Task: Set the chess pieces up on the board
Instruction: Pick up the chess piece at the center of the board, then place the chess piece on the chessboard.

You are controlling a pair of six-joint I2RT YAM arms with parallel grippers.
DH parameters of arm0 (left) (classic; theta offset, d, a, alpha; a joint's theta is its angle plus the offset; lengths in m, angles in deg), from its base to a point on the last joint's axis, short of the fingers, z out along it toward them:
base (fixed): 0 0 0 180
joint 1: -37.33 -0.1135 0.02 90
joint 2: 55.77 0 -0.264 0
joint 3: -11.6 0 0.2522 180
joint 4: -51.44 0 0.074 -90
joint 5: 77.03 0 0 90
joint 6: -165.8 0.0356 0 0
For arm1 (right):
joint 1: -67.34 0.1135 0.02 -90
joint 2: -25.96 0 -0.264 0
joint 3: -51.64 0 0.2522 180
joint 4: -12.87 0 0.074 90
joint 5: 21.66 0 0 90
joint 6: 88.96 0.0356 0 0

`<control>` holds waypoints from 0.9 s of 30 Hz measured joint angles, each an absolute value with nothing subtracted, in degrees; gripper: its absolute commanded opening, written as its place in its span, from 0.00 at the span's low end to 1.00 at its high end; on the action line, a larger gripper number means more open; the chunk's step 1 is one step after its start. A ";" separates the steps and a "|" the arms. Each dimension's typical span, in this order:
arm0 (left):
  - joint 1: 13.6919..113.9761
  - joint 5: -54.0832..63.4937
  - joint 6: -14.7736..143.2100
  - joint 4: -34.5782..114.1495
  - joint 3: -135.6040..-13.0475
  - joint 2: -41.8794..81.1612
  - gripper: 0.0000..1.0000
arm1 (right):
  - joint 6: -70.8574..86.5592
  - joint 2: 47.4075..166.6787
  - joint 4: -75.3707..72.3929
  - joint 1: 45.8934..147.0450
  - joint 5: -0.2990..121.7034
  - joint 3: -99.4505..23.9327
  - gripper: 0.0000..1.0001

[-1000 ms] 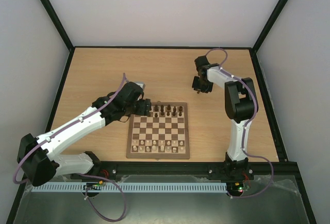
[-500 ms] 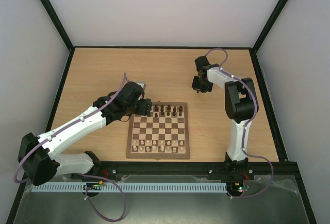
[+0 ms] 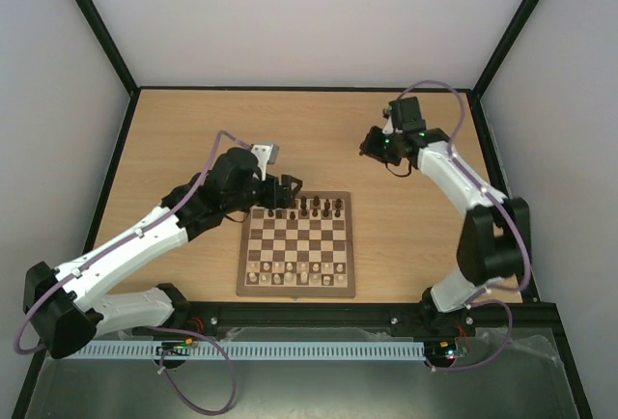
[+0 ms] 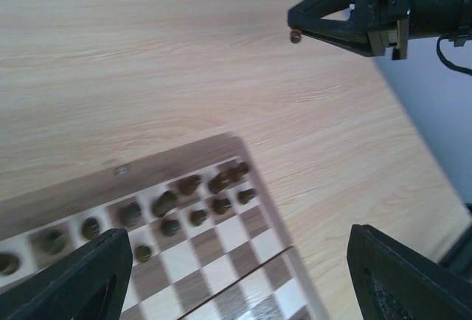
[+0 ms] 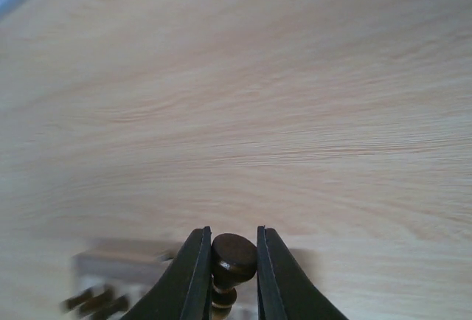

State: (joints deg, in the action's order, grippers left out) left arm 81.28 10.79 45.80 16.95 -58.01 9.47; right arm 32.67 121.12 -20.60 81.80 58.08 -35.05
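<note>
Right wrist: right end effector, raised off the tabletop, pinches a dark chess piece.

Top external: is looking steeply down from high at the near side, taking in the whole table.
Left wrist: is hanging tilted above the board's far edge, facing across the table toward the right gripper.
Right wrist: is peering close past its own fingers and their pinched chess piece, low over the table.
Shared: the board's far edge is appearing in all three views.
</note>
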 measured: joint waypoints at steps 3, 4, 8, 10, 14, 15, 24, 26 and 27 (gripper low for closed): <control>82.83 8.91 44.40 21.82 -57.92 9.64 0.83 | 35.91 112.72 -17.19 82.04 53.47 -31.62 0.07; 83.73 8.67 43.96 23.51 -57.90 9.95 0.83 | 37.33 110.32 -15.85 82.24 52.11 -30.31 0.07; 87.66 8.91 42.19 29.89 -57.90 12.42 0.82 | 43.32 103.41 -11.92 83.75 48.03 -25.15 0.08; 89.67 9.81 41.58 32.43 -58.19 14.60 0.82 | 46.03 101.77 -11.13 85.10 46.69 -23.97 0.08; 92.73 13.11 41.19 35.84 -58.89 19.52 0.79 | 49.88 99.74 -10.00 87.42 44.95 -23.42 0.08; 93.17 13.96 41.27 36.36 -59.35 20.83 0.79 | 50.68 99.26 -9.76 87.81 44.49 -23.40 0.08; 94.35 22.62 42.39 40.27 -61.62 26.17 0.64 | 52.91 97.97 -9.58 88.16 42.85 -22.90 0.08; 94.48 24.26 42.80 41.34 -61.62 26.49 0.60 | 52.94 97.97 -9.60 88.20 42.69 -22.55 0.08; 94.57 25.11 43.20 42.11 -61.62 26.67 0.57 | 52.94 97.97 -9.60 88.20 42.61 -22.35 0.08</control>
State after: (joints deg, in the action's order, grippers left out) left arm 94.57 25.11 43.20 42.11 -61.62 26.67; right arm 52.94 97.97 -9.60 88.20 42.61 -22.35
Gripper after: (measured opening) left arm 0.626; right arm 0.137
